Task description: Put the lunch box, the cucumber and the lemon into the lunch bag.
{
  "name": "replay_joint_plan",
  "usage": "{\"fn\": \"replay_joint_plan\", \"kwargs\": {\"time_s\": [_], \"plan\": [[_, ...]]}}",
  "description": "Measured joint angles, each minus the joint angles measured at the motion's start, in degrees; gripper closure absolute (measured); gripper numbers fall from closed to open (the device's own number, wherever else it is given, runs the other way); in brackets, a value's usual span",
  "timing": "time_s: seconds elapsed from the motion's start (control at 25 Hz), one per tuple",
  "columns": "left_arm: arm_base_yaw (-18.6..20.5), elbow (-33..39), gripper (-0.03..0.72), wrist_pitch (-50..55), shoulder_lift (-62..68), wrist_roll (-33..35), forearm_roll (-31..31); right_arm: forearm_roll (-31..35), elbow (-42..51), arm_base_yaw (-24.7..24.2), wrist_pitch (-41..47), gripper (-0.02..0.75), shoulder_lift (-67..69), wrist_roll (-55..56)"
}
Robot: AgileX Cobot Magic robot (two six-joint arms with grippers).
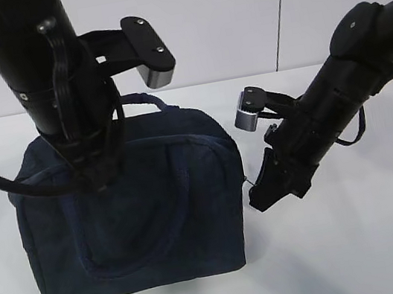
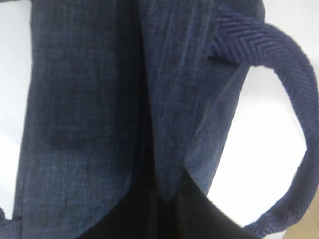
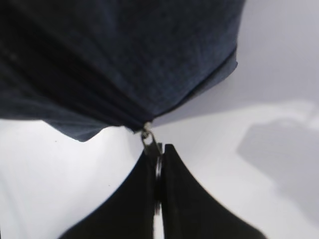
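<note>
right fingers (image 3: 158,172) pinch zipper pull (image 3: 149,142) — bag (image 1: 139,209) closed

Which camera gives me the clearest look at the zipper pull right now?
The right wrist view: the zipper pull hangs from the lunch bag corner, pinched between the right gripper fingers. The exterior view shows it only as a tiny glint at the bag's right edge. The left wrist view shows only fabric and a handle.
</note>
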Motion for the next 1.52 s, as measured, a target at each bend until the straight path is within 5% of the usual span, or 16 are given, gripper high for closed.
{"fn": "replay_joint_plan", "kwargs": {"time_s": [1.52], "plan": [[-0.12, 0.00, 0.688, -0.02, 0.00, -0.46, -4.02, 2.16, -0.19, 0.00, -2.50, 0.751, 0.97, 1.20]]}}
